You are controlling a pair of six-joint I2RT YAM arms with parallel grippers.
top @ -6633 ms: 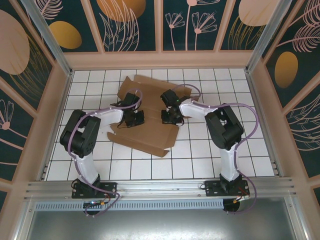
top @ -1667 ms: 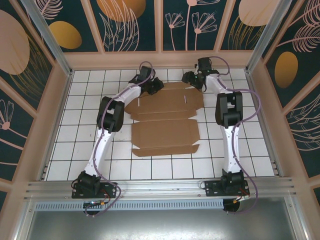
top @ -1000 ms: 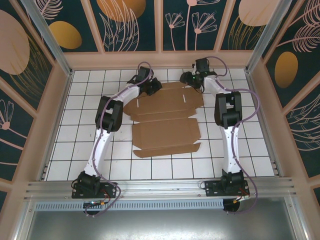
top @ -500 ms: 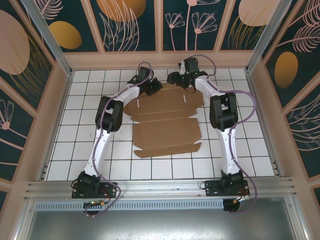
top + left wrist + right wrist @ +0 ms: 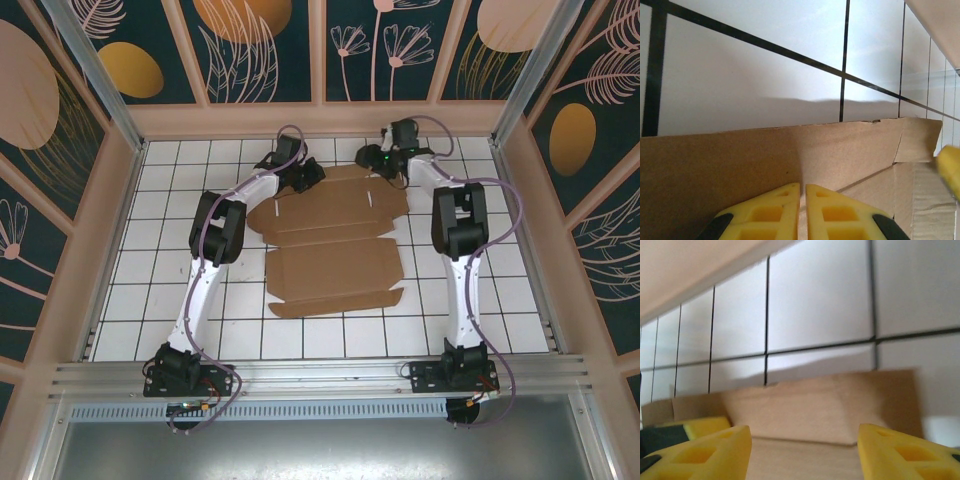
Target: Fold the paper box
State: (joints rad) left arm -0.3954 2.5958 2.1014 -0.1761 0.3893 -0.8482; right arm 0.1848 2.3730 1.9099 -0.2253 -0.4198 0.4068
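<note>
The paper box (image 5: pixel 335 240) lies as a flat brown die-cut sheet in the middle of the white tiled floor. My left gripper (image 5: pixel 308 176) is at the sheet's far left corner. In the left wrist view its yellow fingers (image 5: pixel 775 210) are pressed together on the cardboard, and a raised flap (image 5: pixel 740 160) stands just beyond them. My right gripper (image 5: pixel 378 160) hovers at the far right corner. In the right wrist view it (image 5: pixel 804 440) is open, its fingers wide apart over the sheet, with a lifted flap (image 5: pixel 805 412) ahead.
The back wall (image 5: pixel 320 120) stands right behind both grippers. The side walls (image 5: pixel 110 220) close in the floor on the left and right. Bare tiles (image 5: pixel 330 335) run from the sheet's near edge to the arm bases. The right gripper's finger (image 5: pixel 950 170) shows at the right edge of the left wrist view.
The right gripper swung left along the sheet's far edge, then back right to the far right corner. The left gripper and the sheet have barely moved over the last second.
</note>
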